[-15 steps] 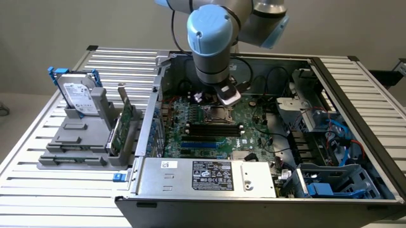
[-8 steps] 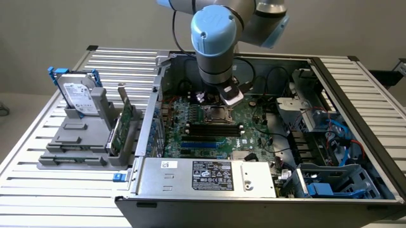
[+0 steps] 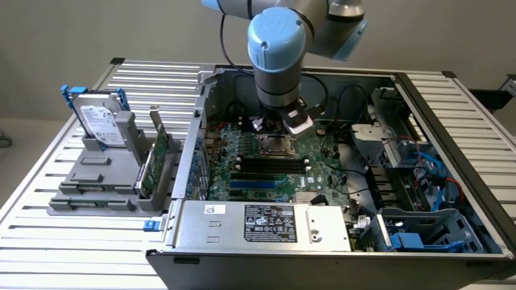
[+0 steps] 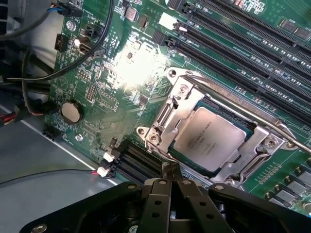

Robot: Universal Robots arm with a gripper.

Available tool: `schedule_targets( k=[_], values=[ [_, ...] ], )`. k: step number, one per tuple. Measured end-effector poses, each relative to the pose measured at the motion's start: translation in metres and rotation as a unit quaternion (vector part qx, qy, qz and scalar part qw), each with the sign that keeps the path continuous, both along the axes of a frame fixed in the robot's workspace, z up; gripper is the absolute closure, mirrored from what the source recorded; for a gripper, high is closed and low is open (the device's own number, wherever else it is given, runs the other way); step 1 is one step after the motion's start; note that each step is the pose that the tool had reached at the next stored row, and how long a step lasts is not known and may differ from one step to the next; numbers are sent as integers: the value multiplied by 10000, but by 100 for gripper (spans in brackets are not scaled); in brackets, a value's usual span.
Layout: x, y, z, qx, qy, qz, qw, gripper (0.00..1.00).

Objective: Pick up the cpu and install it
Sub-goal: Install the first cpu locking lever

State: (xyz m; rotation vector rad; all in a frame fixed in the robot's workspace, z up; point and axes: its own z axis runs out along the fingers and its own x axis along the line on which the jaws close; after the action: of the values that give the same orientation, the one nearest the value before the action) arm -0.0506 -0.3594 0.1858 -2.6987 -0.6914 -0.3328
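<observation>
The cpu (image 4: 209,138), a small flat square chip with a silver-grey top, lies seated in the metal socket frame (image 4: 170,116) on the green motherboard (image 4: 104,92). My gripper (image 4: 170,168) hovers just beside the socket's edge, its dark fingers pressed together with nothing between them. In the exterior view the arm reaches down into the open computer case, and the gripper (image 3: 276,128) hangs right above the socket frame (image 3: 277,145).
Black memory slots (image 4: 233,53) run beside the socket. A coin battery (image 4: 72,111) and black cables (image 4: 58,73) lie on the other side. Outside the case, a silver hard drive with a blue bracket (image 3: 101,121) stands in a grey holder (image 3: 105,181). The power supply (image 3: 266,223) sits at the front.
</observation>
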Motion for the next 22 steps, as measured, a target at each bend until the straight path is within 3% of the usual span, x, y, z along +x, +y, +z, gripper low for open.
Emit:
schedule_targets(
  k=[10,16,22],
  values=[
    [64,-2,-26,1,60,0,10000,89],
    [68,-6,-24,23,81,0,10000,89],
    [68,-8,17,22,100,0,9999,89]
  ],
)
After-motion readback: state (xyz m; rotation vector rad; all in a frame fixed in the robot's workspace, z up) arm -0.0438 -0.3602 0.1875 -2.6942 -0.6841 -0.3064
